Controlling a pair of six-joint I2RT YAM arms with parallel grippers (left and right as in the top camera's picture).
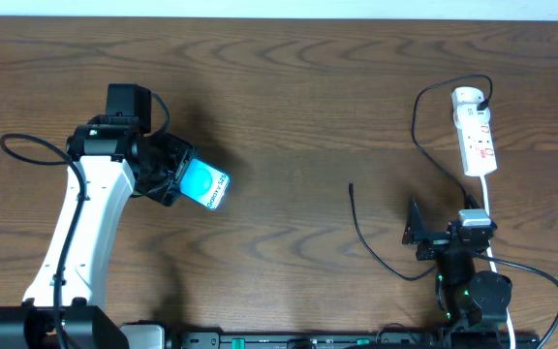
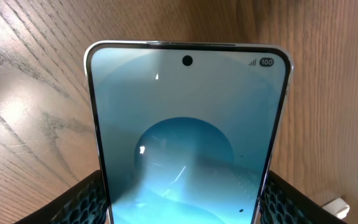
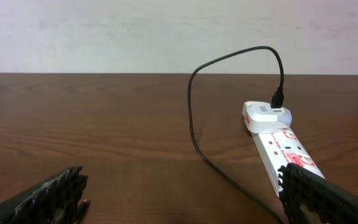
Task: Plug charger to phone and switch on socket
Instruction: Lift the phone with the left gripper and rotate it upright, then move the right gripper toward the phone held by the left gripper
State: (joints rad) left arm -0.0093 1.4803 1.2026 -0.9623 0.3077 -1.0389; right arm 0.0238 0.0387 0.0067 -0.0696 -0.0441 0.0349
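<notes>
My left gripper (image 1: 177,174) is shut on the phone (image 1: 205,183), a flat smartphone with a light-blue swirl screen; in the left wrist view the phone (image 2: 188,137) fills the frame between the two black fingers, above the wood. The charger cable (image 1: 371,244) is thin and black; its connector tip (image 1: 351,187) lies loose on the table mid-right, and its other end is plugged into the far end of the white socket strip (image 1: 477,136). My right gripper (image 1: 432,236) is open and empty near the front right; the strip (image 3: 284,149) and cable (image 3: 194,124) lie ahead of it.
The strip's thick white cord (image 1: 487,208) runs toward the front edge past my right arm. A black robot cable (image 1: 32,155) loops at the left of my left arm. The table is dark brown wood (image 1: 298,87).
</notes>
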